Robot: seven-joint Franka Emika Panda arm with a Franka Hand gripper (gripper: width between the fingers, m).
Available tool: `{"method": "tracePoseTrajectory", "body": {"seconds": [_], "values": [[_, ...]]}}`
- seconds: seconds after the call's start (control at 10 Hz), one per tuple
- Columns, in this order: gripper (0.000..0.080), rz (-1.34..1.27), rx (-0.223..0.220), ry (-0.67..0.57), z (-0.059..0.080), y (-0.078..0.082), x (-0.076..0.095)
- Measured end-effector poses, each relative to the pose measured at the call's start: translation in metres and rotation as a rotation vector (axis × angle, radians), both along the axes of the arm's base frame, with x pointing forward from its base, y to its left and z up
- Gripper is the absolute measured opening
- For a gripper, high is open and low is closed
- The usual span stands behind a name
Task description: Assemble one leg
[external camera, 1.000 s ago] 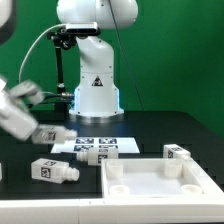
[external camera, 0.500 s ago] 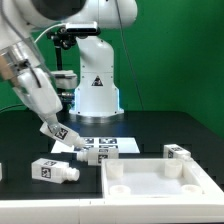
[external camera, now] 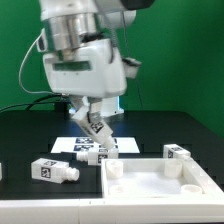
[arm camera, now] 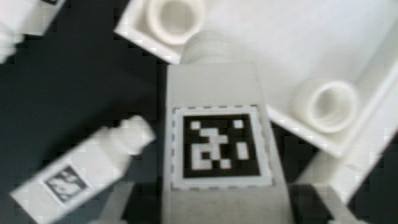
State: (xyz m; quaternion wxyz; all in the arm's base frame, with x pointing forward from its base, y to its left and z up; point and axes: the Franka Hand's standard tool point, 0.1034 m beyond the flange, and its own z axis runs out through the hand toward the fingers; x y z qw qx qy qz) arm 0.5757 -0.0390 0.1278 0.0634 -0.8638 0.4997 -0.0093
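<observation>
Gripper (external camera: 90,113): clamped on the leg (external camera: 95,127), tilted, mid-frame in the exterior view.
Aim: bring its peg (arm camera: 214,50) over a socket (arm camera: 329,100) of the panel (external camera: 150,186).
Care: you straighten it before lowering.

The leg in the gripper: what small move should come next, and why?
Probably move the leg toward the panel and line it up over a corner socket: the gripper holds it tilted above the marker board, short of the panel.

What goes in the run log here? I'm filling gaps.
gripper: shut on the leg | the leg: airborne, tilted | panel: visible sockets empty
</observation>
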Motion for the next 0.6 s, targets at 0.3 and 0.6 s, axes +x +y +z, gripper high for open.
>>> {"method": "tracePoseTrajectory", "body": {"seconds": [0.3,0.6], "values": [[0.0285,0.029,-0.09,-0.096,-0.008,0.022,0.004],[0.0285,0.189,-0.225,-0.109,-0.005,0.059,0.019]]}}
